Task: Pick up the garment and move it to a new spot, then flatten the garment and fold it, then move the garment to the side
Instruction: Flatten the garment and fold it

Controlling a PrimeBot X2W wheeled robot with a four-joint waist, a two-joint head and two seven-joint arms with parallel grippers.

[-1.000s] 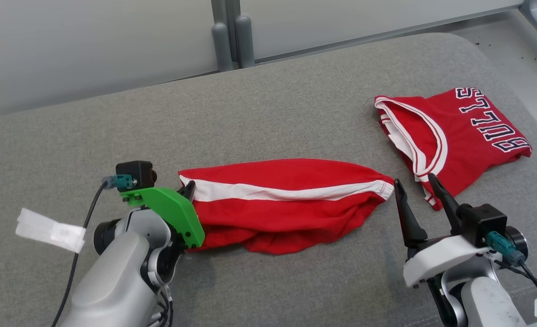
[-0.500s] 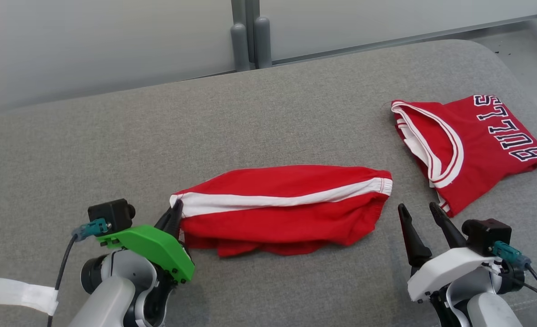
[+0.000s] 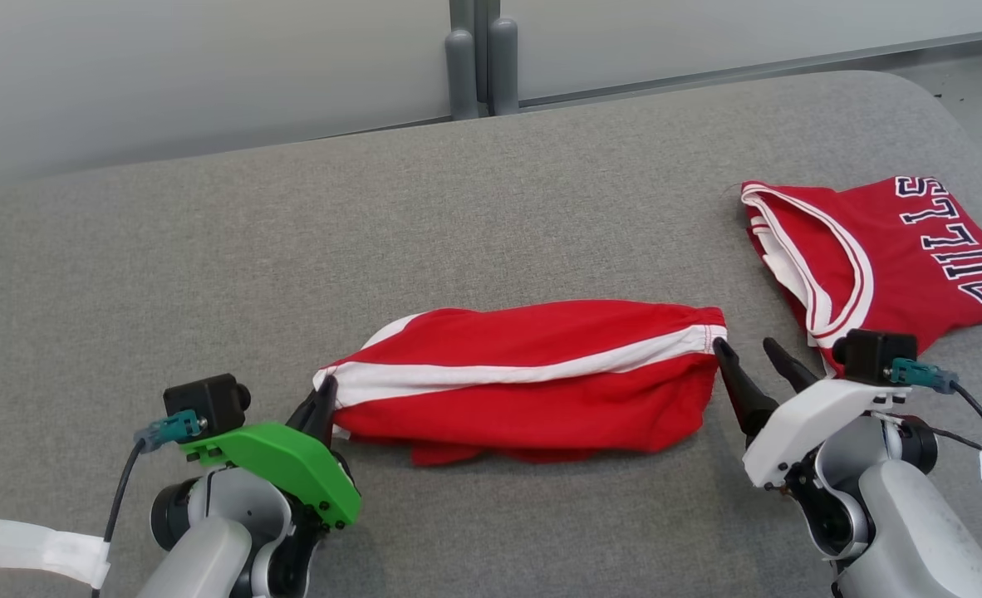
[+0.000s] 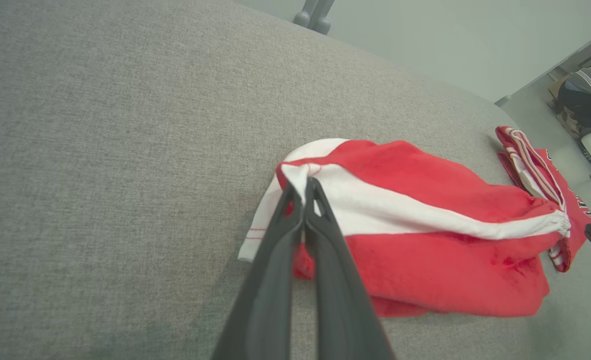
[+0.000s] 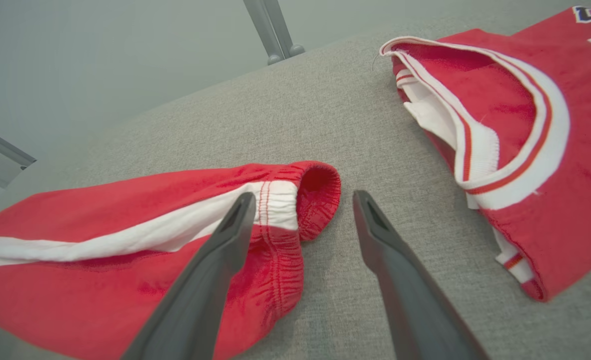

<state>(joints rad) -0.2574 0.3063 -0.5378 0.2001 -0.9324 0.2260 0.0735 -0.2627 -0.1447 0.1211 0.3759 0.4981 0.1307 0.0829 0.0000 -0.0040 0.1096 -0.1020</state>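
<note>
At the near left, the left end effector point(image 3: 322, 397) is seen pressed shut on the left end of the shorts point(image 3: 524, 382). In the left wrist view the two dark fingers point(image 4: 280, 260) are closed together at the left end effector point(image 4: 305, 187), with a fold of the white stripe of the shorts point(image 4: 425, 240) pinched between their tips. A strip of white tape point(image 3: 38, 548) is seen on that arm's cable.

At the near right, the right end effector point(image 3: 746, 345) is held spread wide at the right end of the shorts. In the right wrist view the right end effector point(image 5: 304, 196) is aimed at the elastic end of the shorts point(image 5: 100, 240). One finger is seen over the white band, the other over bare tabletop point(image 5: 325, 110). Whether cloth is touched cannot be told.

The shorts are laid lengthwise across the middle of the grey tabletop point(image 3: 375, 232), between the two end effectors, with the white stripe uppermost and some red cloth bunched along the near edge.

Farther to the right, apart from the shorts, a folded red jersey point(image 3: 915, 249) is laid flat, its white-trimmed neck turned toward the shorts. Beyond the tabletop, two grey posts point(image 3: 478, 62) are seen against a pale wall.
</note>
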